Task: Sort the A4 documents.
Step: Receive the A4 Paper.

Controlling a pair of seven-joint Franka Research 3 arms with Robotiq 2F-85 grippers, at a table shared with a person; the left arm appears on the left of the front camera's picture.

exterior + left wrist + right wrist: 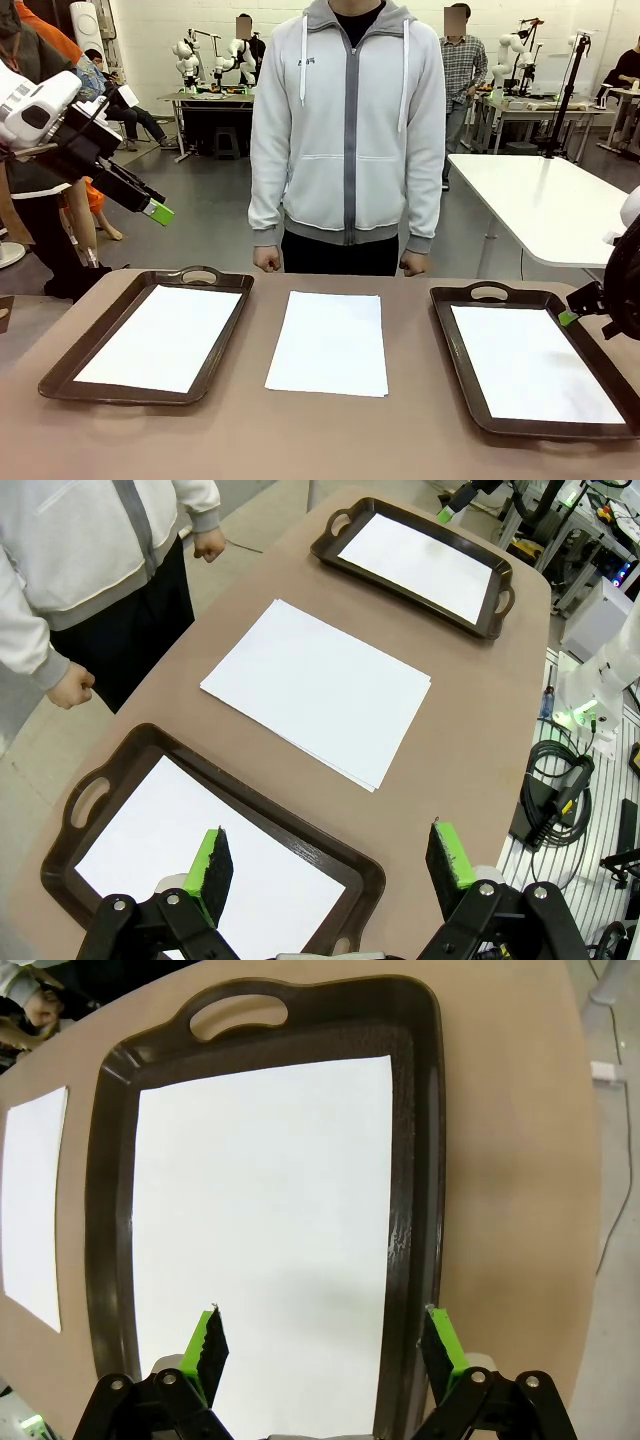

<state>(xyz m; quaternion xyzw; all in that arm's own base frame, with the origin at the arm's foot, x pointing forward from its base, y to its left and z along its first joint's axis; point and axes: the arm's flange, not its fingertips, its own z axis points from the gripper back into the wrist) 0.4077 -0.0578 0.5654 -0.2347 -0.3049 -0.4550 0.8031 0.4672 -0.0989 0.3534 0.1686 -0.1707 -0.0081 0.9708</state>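
Your left gripper (pixel 328 842) hangs in the air high above the left tray (pixel 60 372). Jaws spread wide, nothing between them. Your right gripper (pixel 322 1318) hangs above the right tray (pixel 105 1160), jaws also spread wide and empty.

Paper is in three spots. The left-tray sheet (pixel 160 335) lies flat on that tray's floor. The right-tray sheet (pixel 260 1220) lies flat too, directly below your right gripper. The middle stack (pixel 330 342) lies on the bare table (pixel 300 430) between the trays and touches neither. Its edges are slightly offset in the left wrist view, so it is more than one sheet.

A person (pixel 345 130) stands at the far side, behind the middle stack. The person's right hand (pixel 267 261) and the person's left hand (pixel 414 265) are curled into fists at the table's far edge, off the paper.
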